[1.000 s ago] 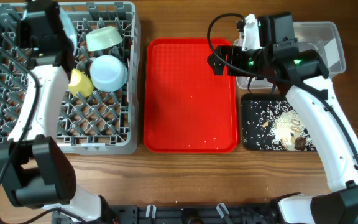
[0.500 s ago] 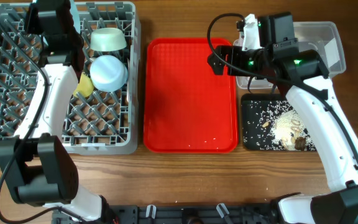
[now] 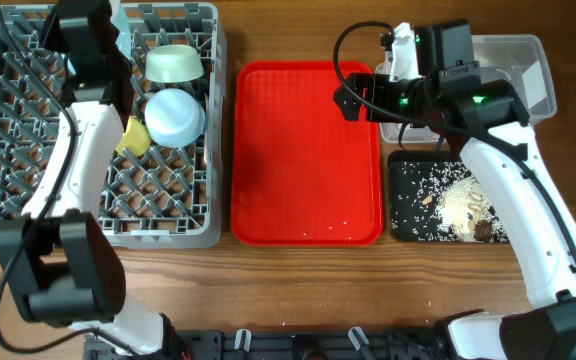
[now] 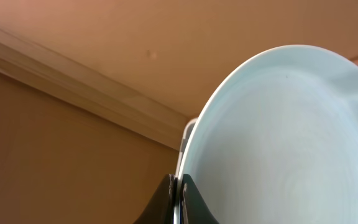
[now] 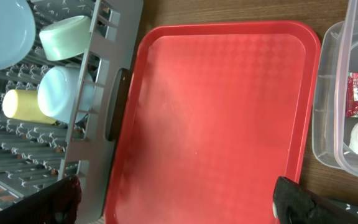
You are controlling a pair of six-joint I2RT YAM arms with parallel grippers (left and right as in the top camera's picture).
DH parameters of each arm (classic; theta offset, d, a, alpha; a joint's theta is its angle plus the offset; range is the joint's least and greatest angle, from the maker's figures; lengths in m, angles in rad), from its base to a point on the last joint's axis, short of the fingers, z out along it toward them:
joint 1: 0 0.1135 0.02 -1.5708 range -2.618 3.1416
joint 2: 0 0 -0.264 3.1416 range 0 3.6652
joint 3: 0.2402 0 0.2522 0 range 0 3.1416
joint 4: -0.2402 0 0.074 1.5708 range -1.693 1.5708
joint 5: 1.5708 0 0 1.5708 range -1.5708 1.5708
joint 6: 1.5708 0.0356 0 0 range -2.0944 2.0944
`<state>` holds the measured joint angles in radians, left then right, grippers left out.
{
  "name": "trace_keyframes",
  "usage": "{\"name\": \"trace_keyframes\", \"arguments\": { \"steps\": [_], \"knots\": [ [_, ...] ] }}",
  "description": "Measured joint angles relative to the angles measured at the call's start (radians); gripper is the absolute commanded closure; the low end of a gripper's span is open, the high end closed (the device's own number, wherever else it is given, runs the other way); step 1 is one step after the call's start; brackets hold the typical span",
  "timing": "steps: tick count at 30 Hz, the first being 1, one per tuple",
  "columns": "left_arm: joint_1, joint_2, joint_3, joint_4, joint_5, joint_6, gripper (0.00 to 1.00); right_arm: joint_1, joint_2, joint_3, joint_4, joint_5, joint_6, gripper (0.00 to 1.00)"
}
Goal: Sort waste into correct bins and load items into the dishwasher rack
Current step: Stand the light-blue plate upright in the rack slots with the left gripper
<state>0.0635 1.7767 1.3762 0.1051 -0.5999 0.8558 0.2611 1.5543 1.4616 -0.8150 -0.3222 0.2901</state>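
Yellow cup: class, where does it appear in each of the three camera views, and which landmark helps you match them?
Overhead: the yellow cup lies in the grey rack, upper left, just left of the light-blue bowl.
Left wrist: not in it; a light-blue plate fills the right side.
Right wrist: left edge, mid-height, again just left of the bowl.
Shared landmark: the light-blue bowl, in overhead and right wrist.

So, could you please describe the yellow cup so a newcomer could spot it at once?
Find the grey dishwasher rack left of the red tray. In its right half sit a pale-green bowl and a light-blue bowl. The yellow cup lies just left of the light-blue bowl, the only yellow thing there.
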Motion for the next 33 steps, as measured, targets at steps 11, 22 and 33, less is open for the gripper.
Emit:
{"name": "trace_keyframes", "arguments": {
  "steps": [11,22,33],
  "knots": [
    [-0.008,0.095,-0.003,0.093,-0.006,0.045,0.85,0.0,0.0,0.0,0.0,0.0,0.0,0.0],
    [-0.18,0.095,-0.003,-0.135,0.0,-0.038,0.09,0.0,0.0,0.0,0.0,0.0,0.0,0.0],
    [-0.174,-0.127,-0.002,-0.203,0.171,-0.591,0.0,0.0,0.0,0.0,0.0,0.0,0.0,0.0]
  ]
}}
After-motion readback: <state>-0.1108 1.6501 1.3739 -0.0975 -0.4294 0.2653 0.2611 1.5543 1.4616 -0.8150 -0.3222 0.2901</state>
